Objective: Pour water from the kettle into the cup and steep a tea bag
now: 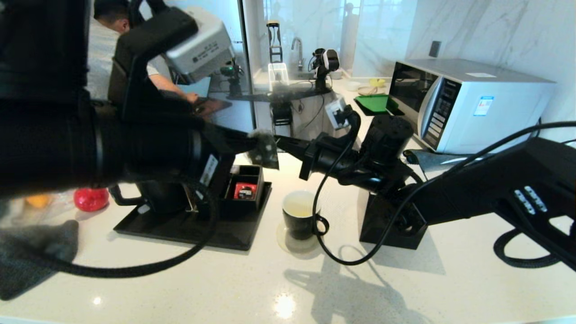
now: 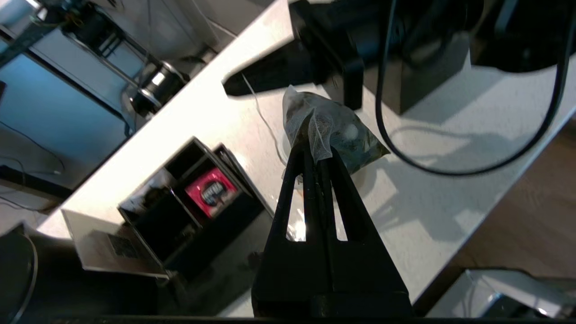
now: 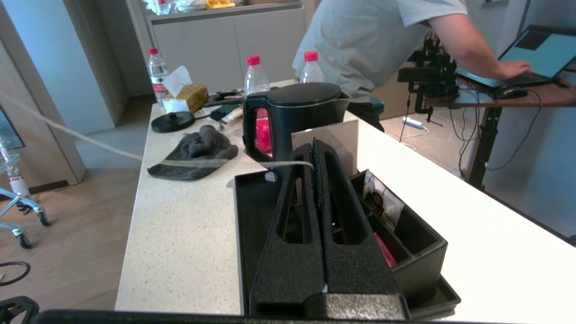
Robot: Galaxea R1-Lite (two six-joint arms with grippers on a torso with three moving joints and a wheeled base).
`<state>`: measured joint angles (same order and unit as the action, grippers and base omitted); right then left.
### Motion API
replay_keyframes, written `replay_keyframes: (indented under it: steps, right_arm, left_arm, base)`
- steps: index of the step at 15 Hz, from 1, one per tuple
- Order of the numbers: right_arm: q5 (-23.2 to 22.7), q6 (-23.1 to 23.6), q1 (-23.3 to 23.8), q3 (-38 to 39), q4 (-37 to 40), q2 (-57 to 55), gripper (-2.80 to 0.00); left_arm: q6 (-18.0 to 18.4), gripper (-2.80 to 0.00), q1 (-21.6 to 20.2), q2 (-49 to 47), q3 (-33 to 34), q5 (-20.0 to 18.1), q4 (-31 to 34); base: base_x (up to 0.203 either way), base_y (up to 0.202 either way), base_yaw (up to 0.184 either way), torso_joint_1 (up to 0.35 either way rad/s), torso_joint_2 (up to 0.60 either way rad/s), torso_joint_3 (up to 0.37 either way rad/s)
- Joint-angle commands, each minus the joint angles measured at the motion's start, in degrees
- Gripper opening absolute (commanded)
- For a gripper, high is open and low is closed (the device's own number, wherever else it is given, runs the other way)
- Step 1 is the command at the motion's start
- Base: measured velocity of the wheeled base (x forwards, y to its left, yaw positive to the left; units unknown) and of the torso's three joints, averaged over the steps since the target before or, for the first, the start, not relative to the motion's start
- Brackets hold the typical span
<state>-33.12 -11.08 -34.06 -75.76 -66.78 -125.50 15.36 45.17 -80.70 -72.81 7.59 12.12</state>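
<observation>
Holding the tea bag between clamped fingers, the left gripper hangs to the left of the cup; the right gripper has its fingers together on the thread.

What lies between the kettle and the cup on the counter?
In the head view, the black compartment box holding a red sachet sits on the black tray between the kettle and the cup.

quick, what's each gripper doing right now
Left gripper: shut on the tea bag.
Right gripper: shut on the thread.
</observation>
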Motion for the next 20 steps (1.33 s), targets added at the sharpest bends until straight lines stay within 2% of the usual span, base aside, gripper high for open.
replay_keyframes:
  steps: [1,4,9,13,16,17,20]
  right_arm:
    - [-0.14,-0.08,0.13,-0.16,-0.46,0.40,-2.80]
    - [-0.12,-0.08,0.13,-0.17,-0.39,0.81,-2.80]
    - [-0.19,-0.08,0.13,-0.09,-0.37,1.84,-2.80]
    - [-0.19,-0.08,0.07,0.09,-0.39,2.35,-2.80]
    - [-0.19,-0.08,0.05,0.27,-0.37,2.72,-2.80]
    - [-0.19,-0.08,0.05,0.27,-0.37,2.85,-2.80]
    - [-0.19,-0.08,0.05,0.44,-0.37,3.14,-2.80]
  left_arm:
    - [-0.31,-2.80,0.18,2.01,3.89,0.05,-0.08]
    - [-2.99,-2.80,0.10,2.04,4.69,0.13,-0.08]
    - [-4.27,-2.80,-0.08,1.25,7.59,0.15,-0.58]
    - [-5.56,-2.80,-0.25,-1.21,7.38,2.25,-3.30]
    - [-5.65,-2.80,-0.25,-2.18,7.33,2.25,-3.96]
    - [-5.95,0.00,-0.25,-2.27,7.33,2.25,-3.95]
    - [-5.87,0.00,-0.69,-2.71,7.33,2.34,-4.04]
  base:
    - [0.000,0.000,0.000,0.000,0.00,0.000]
    - [0.000,0.000,0.000,0.000,0.00,0.000]
    - [0.000,0.000,0.000,0.000,0.00,0.000]
    - [0.000,0.000,0.000,0.000,0.00,0.000]
    - [0.000,0.000,0.000,0.000,0.00,0.000]
    - [0.000,0.000,0.000,0.000,0.00,0.000]
    - [0.000,0.000,0.000,0.000,0.00,0.000]
